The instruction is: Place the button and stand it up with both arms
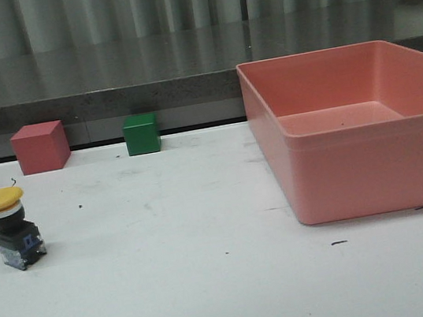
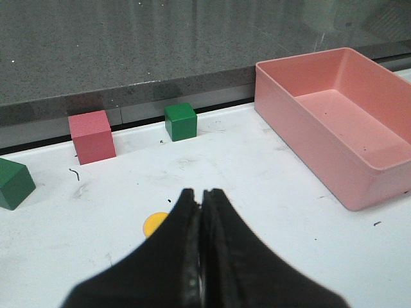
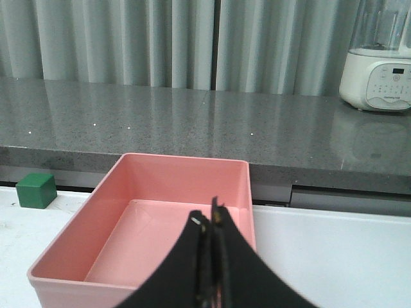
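The button stands upright near the tabletop's left edge; it looks light, rigid and top-heavy, best pinched across its black body. Both arms' jaws are pressed together, empty.

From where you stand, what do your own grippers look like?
Only the fingers show, in the wrist views. The left gripper is two matte black, wedge-shaped fingers tapering to thin tips. The right gripper looks the same: black, smooth, narrowing upward, with a small pale scuff near one tip. No cables, lights or printed markings are visible, and the front view shows no arm at all.
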### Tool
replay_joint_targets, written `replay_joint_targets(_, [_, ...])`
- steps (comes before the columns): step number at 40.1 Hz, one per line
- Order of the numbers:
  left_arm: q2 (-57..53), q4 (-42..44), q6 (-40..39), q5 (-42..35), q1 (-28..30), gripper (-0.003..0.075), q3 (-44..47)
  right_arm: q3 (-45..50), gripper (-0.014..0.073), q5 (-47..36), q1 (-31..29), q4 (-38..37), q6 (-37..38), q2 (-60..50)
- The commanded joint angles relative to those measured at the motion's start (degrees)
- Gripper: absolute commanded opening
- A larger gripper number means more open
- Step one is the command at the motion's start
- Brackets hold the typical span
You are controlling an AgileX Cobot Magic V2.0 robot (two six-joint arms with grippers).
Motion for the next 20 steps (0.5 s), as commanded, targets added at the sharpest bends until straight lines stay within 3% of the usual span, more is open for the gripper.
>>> replay_joint_targets(1, [-2.6, -0.2, 0.0, -2.1, 0.0, -0.0020, -2.1, -1.6, -0.0061, -5.0, 0.0, -0.8, -0.6, 0.6])
replay_joint_targets(20, [-4.1, 1.0, 0.0, -2.1, 0.0, -0.0020, -1.9, -1.6, -0.0061, -5.0, 0.0, -0.8, -0.6, 0.6])
